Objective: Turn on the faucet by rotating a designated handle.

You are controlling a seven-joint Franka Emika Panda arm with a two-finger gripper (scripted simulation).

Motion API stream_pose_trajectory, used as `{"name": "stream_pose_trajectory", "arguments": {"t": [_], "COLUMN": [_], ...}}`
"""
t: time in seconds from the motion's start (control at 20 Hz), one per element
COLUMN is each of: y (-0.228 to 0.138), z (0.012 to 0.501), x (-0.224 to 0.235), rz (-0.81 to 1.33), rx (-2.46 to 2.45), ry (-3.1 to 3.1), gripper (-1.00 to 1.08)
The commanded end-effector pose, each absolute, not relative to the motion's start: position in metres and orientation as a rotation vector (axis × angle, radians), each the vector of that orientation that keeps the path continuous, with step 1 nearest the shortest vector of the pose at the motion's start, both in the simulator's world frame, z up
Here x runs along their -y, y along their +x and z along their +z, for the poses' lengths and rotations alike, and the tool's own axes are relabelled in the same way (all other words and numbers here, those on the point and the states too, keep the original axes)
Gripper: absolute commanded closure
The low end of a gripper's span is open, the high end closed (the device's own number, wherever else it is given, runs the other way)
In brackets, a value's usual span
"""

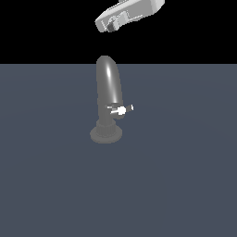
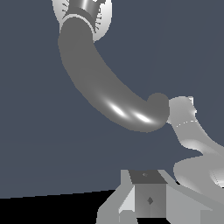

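**Ana:** Silvery-white and thin, the handle (image 1: 121, 109) is just above the centre of the exterior frame. It sticks out sideways from the faucet (image 1: 109, 88), and its long axis is nearly level, with the bright tip pointing to the exterior view's right.

**Ben:** And where is the tool from there?

**Ana:** The gripper (image 1: 110, 26) hangs at the top of that frame, almost straight above the spout and well apart from the handle. So I think the coming move is mostly downward, and a little to the exterior view's right, to arrive beside the lever.

**Ben:** Are the fingers spread or pressed together?

**Ana:** I cannot tell. In the exterior view they are too small. The wrist view shows only grey gripper parts at its edge, and nothing is held between them.

**Ben:** What does the wrist view add?

**Ana:** It looks along the arched spout to the ribbed base (image 2: 98, 17), and a pale shape, part of the robot's own arm, appears beside the end of the spout. The exterior view alone shows the height gap.
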State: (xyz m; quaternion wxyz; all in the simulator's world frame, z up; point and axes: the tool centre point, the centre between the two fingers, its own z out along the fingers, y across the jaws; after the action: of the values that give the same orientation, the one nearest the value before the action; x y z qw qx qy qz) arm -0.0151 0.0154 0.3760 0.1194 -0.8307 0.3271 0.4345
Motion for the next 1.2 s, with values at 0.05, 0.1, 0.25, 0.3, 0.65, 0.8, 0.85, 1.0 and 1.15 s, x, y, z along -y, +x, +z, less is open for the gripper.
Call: {"name": "stream_pose_trajectory", "arguments": {"t": [0.05, 0.1, 0.25, 0.3, 0.65, 0.8, 0.85, 1.0, 1.15], "y": [-0.002, 0.001, 0.011, 0.014, 0.031, 0.036, 0.038, 0.041, 0.044], "z": [0.360, 0.356, 0.340, 0.335, 0.299, 0.283, 0.278, 0.263, 0.249], "x": [-0.011, -0.010, -0.006, -0.004, 0.006, 0.010, 0.011, 0.015, 0.019], "rz": [1.347, 1.369, 1.434, 1.455, 1.588, 1.637, 1.653, 1.696, 1.735], "rx": [-1.018, -1.036, -1.089, -1.107, -1.218, -1.260, -1.273, -1.311, -1.345], "ry": [-2.338, -2.311, -2.225, -2.195, -1.989, -1.902, -1.874, -1.789, -1.706], "gripper": [1.08, 1.08, 1.08, 1.08, 1.08, 1.08, 1.08, 1.08, 1.08]}}
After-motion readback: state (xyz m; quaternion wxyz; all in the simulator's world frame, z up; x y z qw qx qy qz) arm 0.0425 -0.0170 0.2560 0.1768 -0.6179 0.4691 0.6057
